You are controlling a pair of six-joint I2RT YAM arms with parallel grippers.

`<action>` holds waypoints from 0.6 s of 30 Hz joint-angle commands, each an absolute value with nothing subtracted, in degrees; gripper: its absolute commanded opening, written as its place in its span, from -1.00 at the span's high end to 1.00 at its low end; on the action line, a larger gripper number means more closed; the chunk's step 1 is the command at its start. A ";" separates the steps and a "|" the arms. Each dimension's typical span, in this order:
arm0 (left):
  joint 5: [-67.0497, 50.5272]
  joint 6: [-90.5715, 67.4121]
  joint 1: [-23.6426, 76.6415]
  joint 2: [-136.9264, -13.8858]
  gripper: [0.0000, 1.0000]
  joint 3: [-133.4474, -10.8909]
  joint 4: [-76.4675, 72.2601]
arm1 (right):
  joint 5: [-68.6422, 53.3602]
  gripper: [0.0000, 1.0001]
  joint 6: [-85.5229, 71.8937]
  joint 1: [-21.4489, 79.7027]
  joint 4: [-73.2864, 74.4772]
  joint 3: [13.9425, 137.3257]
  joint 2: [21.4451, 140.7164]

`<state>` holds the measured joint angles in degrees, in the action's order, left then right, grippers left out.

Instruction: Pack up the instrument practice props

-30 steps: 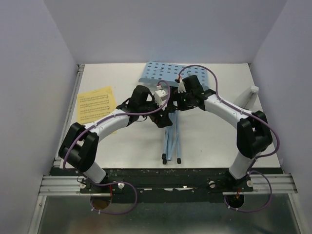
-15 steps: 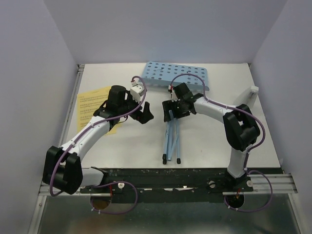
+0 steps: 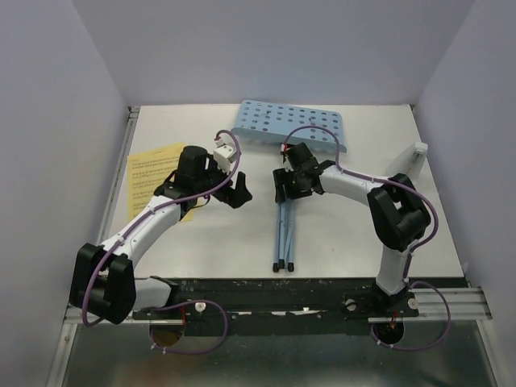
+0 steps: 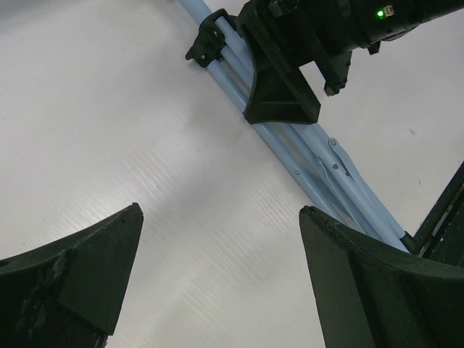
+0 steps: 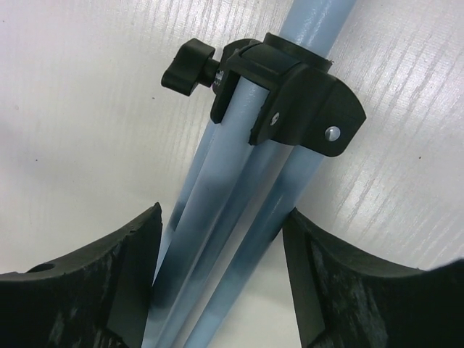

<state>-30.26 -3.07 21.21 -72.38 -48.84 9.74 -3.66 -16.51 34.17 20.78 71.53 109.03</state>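
Note:
The light-blue music stand lies flat, its hole-punched desk (image 3: 294, 125) at the back and its thin legs (image 3: 284, 230) pointing to the front edge. My right gripper (image 3: 284, 184) is partly open around the folded legs (image 5: 217, 239) just below the black collar with a knob (image 5: 290, 109). My left gripper (image 3: 238, 192) is open and empty over bare table (image 4: 219, 209), just left of the legs (image 4: 319, 163). Yellow sheet-music pages (image 3: 153, 173) lie at the left, partly under my left arm. A small whitish plastic piece (image 3: 418, 150) stands at the right edge.
Grey walls close in the white table (image 3: 218, 242) on the left, back and right. A metal rail (image 3: 266, 300) with the arm bases runs along the front edge.
The stand's legs have drawn together at the feet as my right gripper closed partway around them. My left gripper has shifted slightly and stays open.

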 commanded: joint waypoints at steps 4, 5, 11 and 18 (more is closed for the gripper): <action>-28.21 -3.08 19.51 -74.97 -0.98 -52.11 8.79 | -3.68 -0.99 -5.03 34.98 22.22 71.53 103.54; -27.86 -2.55 19.16 -75.14 -0.98 -53.16 9.22 | -5.61 -0.99 -2.66 35.07 23.54 72.67 102.14; -23.39 9.21 18.72 -77.60 -0.98 -60.19 16.59 | -14.24 -0.99 12.21 34.98 39.09 83.92 96.25; -18.72 14.41 15.04 -81.73 -0.98 -71.70 25.39 | -0.65 -0.99 6.16 34.37 38.67 84.99 87.55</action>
